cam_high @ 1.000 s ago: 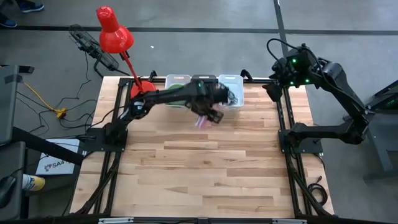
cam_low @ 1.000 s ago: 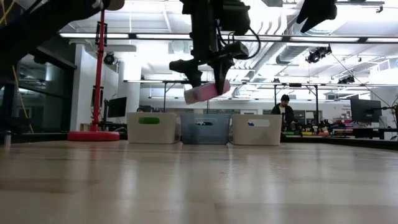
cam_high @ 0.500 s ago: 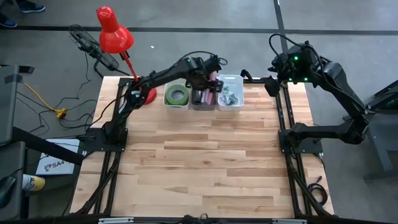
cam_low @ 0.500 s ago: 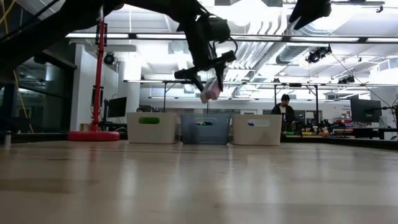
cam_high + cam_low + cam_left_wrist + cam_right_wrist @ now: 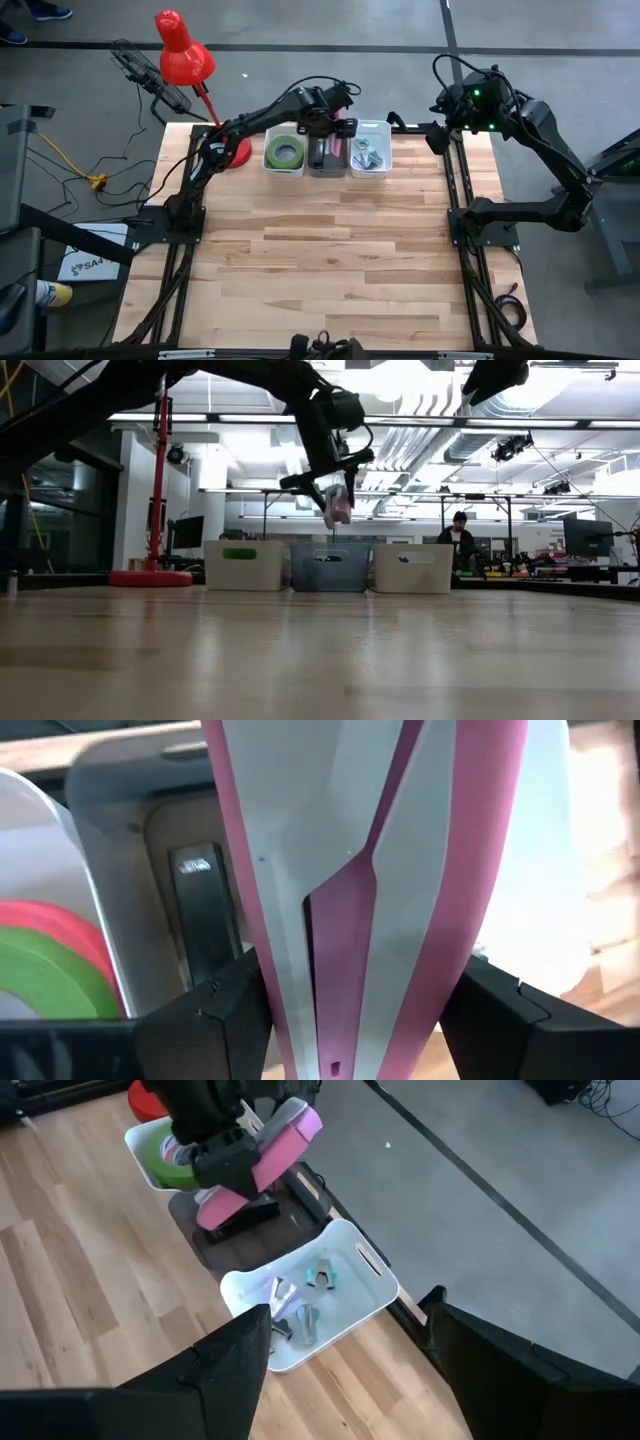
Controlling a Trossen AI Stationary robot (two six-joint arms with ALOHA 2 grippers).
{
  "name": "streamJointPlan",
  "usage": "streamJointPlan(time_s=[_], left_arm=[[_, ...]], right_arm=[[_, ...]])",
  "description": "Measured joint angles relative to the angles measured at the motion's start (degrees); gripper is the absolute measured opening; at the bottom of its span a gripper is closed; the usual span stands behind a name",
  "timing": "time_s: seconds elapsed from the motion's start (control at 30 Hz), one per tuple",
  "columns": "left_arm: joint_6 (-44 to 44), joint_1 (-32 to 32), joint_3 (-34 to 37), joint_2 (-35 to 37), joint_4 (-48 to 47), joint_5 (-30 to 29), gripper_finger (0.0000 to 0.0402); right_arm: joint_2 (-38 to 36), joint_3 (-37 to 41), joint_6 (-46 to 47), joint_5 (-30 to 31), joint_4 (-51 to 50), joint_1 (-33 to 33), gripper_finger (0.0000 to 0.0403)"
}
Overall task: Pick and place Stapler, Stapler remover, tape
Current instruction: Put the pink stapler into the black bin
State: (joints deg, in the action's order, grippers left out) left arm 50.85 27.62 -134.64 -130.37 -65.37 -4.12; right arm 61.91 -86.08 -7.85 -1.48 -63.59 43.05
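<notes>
Placing step in hand: left gripper [image 5: 338, 505] clamped on a pink and white stapler [image 5: 339, 503], held in the air above the middle grey bin [image 5: 326, 168] at the far edge of the table [image 5: 320, 270]. Stapler gripped across its body, hanging roughly nose down between the dark fingers [image 5: 215, 1020], well clear of the bin's rim in the low view. Already lying in that grey bin: a black stapler [image 5: 245, 1215]. To the left, a white bin [image 5: 268, 150] with green tape [image 5: 285, 152] inside, and a pink roll [image 5: 45, 915] showing next to the green in the left wrist view. To the right, a second white bin [image 5: 375, 1290] holding several small metal staple removers [image 5: 320, 1275]. Nothing of the task seen loose on the bare wood.

Right gripper [image 5: 437, 139] parked off the far right corner of the table, jaws apart and holding nothing, waiting.

Judged next: lower straight down into the grey bin, keeping the stapler clear of the near wall and of the stapler already there, then spread the fingers only once low enough to avoid a bounce. Plenty of room left inside, though a tilted landing on the other stapler seems possible
</notes>
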Motion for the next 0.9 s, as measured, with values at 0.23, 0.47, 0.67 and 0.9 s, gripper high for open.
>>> streamJointPlan(time_s=[0.23, 0.47, 0.67, 0.9], left_arm=[[0.3, 1.2, 5.2, -0.1, 5.7, 2.0, 0.022], [0.8, 1.6, 8.6, -0.1, 9.5, 4.2, 0.022], [1.5, 1.6, 11.3, -0.1, 10.0, 3.7, 0.022], [1.4, 1.6, 12.8, -0.1, 11.1, 4.0, 0.022]], right_arm=[[0.0, 0.0, 0.2, -0.2, 0.0, 0.0, 0.0268], [0.1, 0.0, 0.2, -0.2, 0.5, 0.0, 0.0268], [0.9, 0.0, 0.0, -0.2, 0.9, 0.0, 0.0268], [2.7, 0.0, -0.1, -0.5, 0.9, 0.0, 0.0268]])
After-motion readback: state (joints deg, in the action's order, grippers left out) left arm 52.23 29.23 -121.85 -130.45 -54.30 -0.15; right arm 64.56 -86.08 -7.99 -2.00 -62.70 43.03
